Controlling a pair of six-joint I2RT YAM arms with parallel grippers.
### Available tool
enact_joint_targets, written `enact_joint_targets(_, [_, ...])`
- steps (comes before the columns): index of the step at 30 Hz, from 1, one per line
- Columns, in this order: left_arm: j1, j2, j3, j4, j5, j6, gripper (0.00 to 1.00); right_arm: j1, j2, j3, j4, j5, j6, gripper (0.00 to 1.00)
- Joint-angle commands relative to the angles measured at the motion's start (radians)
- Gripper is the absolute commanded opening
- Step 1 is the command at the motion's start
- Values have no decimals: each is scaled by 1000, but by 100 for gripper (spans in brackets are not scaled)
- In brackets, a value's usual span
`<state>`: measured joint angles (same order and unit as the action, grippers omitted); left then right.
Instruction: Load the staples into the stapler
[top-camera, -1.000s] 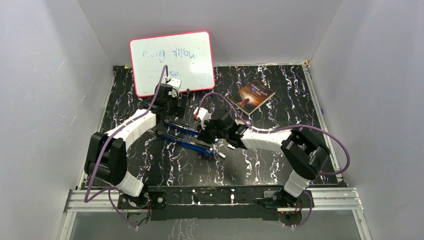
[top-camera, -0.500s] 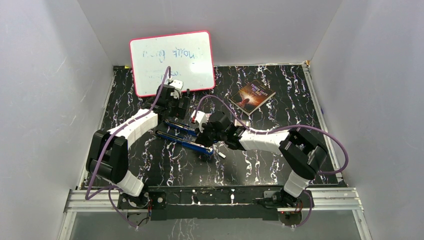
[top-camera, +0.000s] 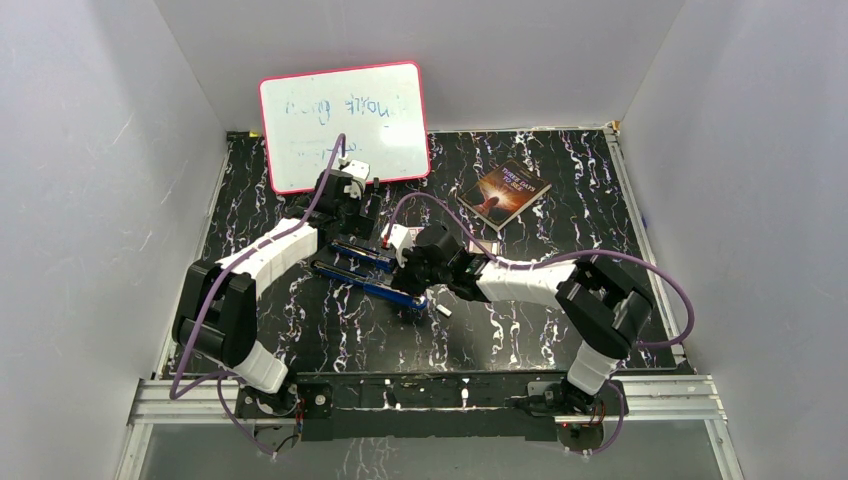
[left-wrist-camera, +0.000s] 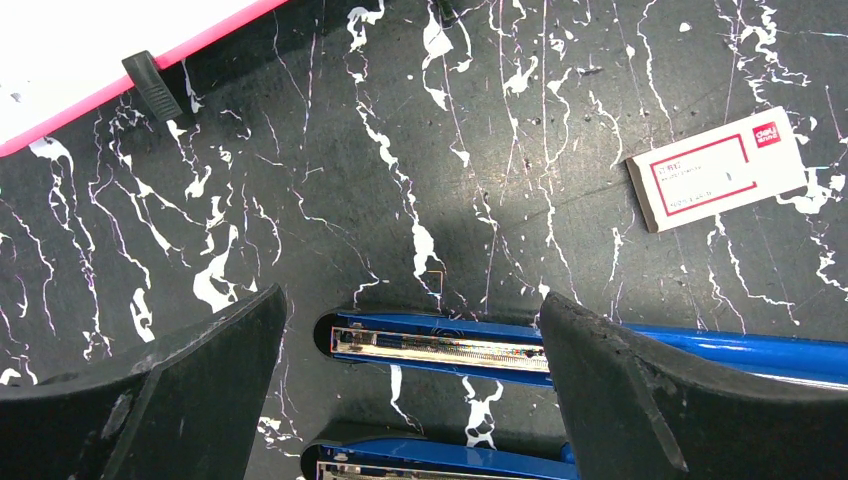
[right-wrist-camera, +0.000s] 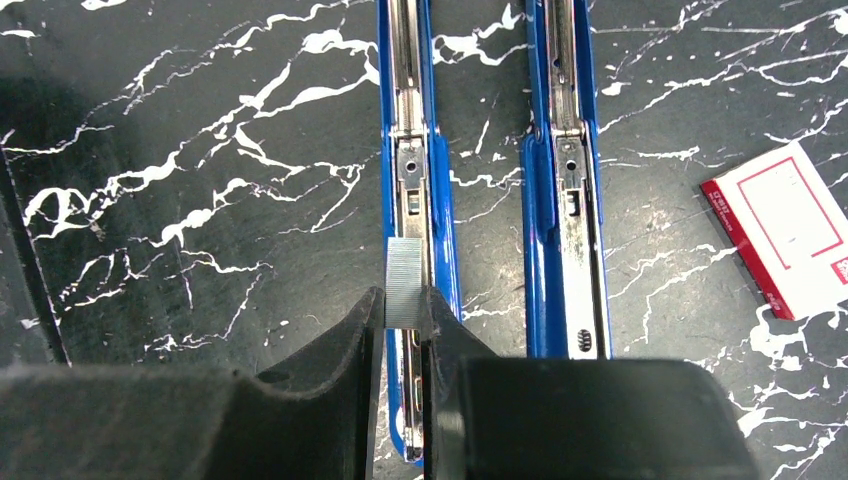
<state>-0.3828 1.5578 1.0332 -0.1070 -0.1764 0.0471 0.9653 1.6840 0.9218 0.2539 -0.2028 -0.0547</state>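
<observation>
staples (right-wrist-camera: 404, 283) | pinched between right fingers (right-wrist-camera: 340, 365) (over stapler (right-wrist-camera: 415, 150) channel) | left fingers (left-wrist-camera: 180, 390) spread

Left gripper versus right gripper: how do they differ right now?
The left gripper stands wide open and empty; the right gripper is shut on the staples. The left gripper's fingers stand either side of one rail end of the stapler; the right gripper's strip sits over a rail's channel. Both hang over the opened blue stapler.

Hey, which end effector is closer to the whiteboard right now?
Left. The left end effector hangs open just in front of the whiteboard; the right end effector, pinching the staples, is farther off, over the open blue stapler.
</observation>
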Motion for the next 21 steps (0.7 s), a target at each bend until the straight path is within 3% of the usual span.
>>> enact_joint_targets(1, [-5, -19, 14, -9, -13, 12, 98, 7, 11, 22, -5, 19, 9, 0])
enact_joint_targets(21, [-7, -21, 13, -11, -15, 17, 98, 9, 48, 46, -46, 31, 11, 0])
